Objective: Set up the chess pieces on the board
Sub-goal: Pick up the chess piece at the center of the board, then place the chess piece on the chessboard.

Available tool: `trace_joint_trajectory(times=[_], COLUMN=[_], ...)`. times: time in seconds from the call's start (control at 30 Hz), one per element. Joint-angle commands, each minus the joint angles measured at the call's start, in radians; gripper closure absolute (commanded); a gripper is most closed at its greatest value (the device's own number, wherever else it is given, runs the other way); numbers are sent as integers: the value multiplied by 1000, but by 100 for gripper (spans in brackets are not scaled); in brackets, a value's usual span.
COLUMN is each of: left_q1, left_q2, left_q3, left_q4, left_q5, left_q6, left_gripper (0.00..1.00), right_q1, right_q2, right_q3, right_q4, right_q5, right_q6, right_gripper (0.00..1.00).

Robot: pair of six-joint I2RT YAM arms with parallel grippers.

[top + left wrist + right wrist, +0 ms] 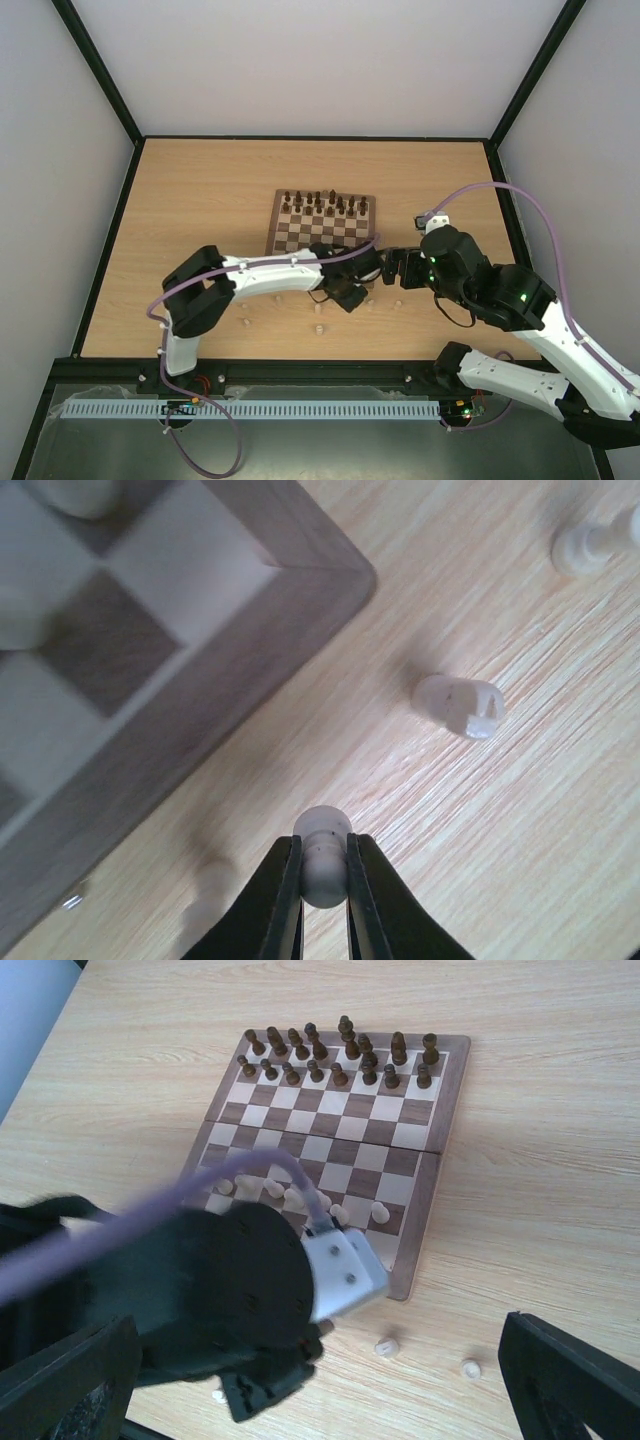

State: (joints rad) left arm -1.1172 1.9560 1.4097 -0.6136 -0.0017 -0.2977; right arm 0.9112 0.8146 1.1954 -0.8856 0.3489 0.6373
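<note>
The board [290, 228] lies mid-table, with dark pieces on its far rows and several pale pieces [296, 1198] in a row near its front edge. My left gripper [323, 858] is shut on a pale pawn [323, 832] and holds it above the bare table just off the board's near right corner [310, 590]. In the top view the left gripper [351, 296] hangs by that corner. My right gripper [393, 268] is open and empty, right beside the left wrist. Its fingers [570, 1380] frame the right wrist view, wide apart.
A pale rook [460, 705] stands upright on the table, with another pale piece [595, 545] farther off. Loose pale pieces [318, 326] are scattered along the table's front. The left arm's wrist [220, 1300] blocks much of the right wrist view.
</note>
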Motion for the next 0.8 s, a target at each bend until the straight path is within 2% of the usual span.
trace_joint_trajectory(times=[0.0, 0.23, 0.4, 0.77], left_q1=[74, 310, 433, 477], left_q2=[-152, -295, -319, -259], left_q3=[35, -58, -114, -200], left_q4=[-124, -133, -110, -33], left_q5=[-63, -107, -145, -160], left_q6=[-36, -108, -135, -164], left_gripper=[94, 93, 91, 90], right_q1=[3, 3, 4, 3], right_q2=[-15, -8, -1, 7], right_q3=[-13, -13, -16, -37], right_q4=[-26, -13, -1, 10], right_q5=[13, 6, -9, -21], right_q6=[-31, -50, -62, -63], right_gripper=[2, 1, 1, 1])
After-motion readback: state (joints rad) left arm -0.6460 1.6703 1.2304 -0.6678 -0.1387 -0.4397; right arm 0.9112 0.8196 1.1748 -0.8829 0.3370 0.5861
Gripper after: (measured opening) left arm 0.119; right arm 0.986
